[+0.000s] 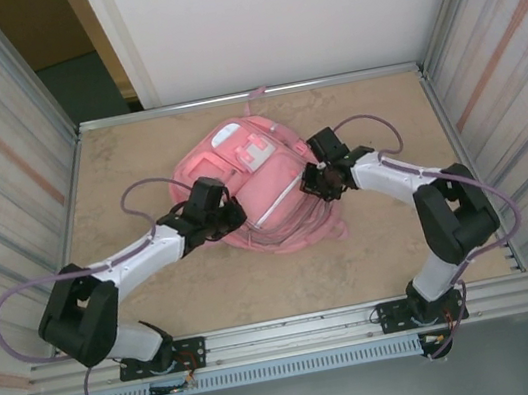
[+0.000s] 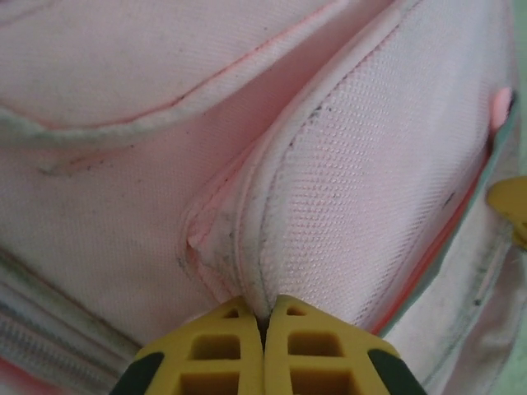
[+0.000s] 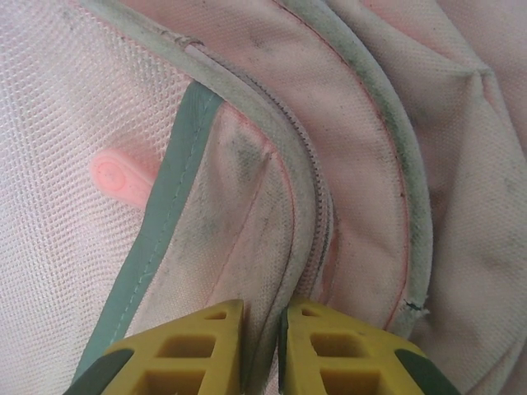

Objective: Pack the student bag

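Looking down: finds student bag [image 1: 276, 177] mid-tabletop [image 1: 159, 296], long axis 11 to 5 o'clock, top toward 11, left claw [image 1: 237, 216] at its 9, right claw [image 1: 311, 181] at 3. From left wrist: pinched together on piped seam [image 2: 254, 239]. From right wrist: part open around zip edge [image 3: 317, 210] beside green binding [image 3: 169, 197].

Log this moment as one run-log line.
student bag: lying on table | left gripper: shut on seam fold of bag | right gripper: part open around bag fabric beside zipper
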You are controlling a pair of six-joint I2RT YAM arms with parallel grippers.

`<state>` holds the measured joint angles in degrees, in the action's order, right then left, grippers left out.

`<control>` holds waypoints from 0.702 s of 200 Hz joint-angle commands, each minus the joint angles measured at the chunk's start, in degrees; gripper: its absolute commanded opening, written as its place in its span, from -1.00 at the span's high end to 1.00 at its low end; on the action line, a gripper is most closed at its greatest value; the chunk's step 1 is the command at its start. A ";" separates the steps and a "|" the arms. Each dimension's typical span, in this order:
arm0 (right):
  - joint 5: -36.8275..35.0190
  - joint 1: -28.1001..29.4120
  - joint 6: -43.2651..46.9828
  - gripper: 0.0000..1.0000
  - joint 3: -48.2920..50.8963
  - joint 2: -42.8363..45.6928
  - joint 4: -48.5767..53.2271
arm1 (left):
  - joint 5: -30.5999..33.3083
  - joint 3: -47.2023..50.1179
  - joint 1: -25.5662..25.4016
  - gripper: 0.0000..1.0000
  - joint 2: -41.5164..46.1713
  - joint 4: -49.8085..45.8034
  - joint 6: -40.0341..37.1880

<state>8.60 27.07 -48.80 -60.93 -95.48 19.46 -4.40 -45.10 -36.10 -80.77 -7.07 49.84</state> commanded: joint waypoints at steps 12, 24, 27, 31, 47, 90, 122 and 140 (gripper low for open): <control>6.51 -0.26 5.94 0.66 -5.57 -7.11 -7.93 | 1.02 3.54 -0.12 1.00 6.16 -1.05 1.23; 7.55 -0.52 7.48 0.62 -8.09 -9.78 -8.44 | 0.26 4.97 -0.24 1.00 7.79 -0.65 2.66; 7.83 -0.60 7.95 0.60 -8.75 -10.33 -8.54 | 0.07 5.38 -0.25 1.00 8.19 -0.31 3.19; 8.16 -0.70 8.76 0.57 -9.53 -11.11 -8.63 | -0.15 6.04 -0.21 1.00 8.66 0.31 3.86; 7.70 -1.20 12.18 0.39 -11.97 -12.15 -8.00 | -1.88 7.32 0.04 1.00 9.45 1.64 9.36; -0.19 -0.47 17.64 -0.17 -3.28 1.39 -8.13 | -5.89 5.96 -0.37 1.00 8.74 2.26 20.43; -8.54 6.31 19.14 -0.22 4.99 13.23 -3.41 | -6.71 4.63 0.33 1.00 7.20 -1.02 27.71; -13.81 14.20 10.92 -0.19 3.67 15.38 4.70 | -10.72 3.31 0.76 1.00 5.95 -0.61 28.35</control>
<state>3.95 32.34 -32.97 -56.95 -83.31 14.87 -7.55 -39.18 -35.40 -73.65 -6.57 73.30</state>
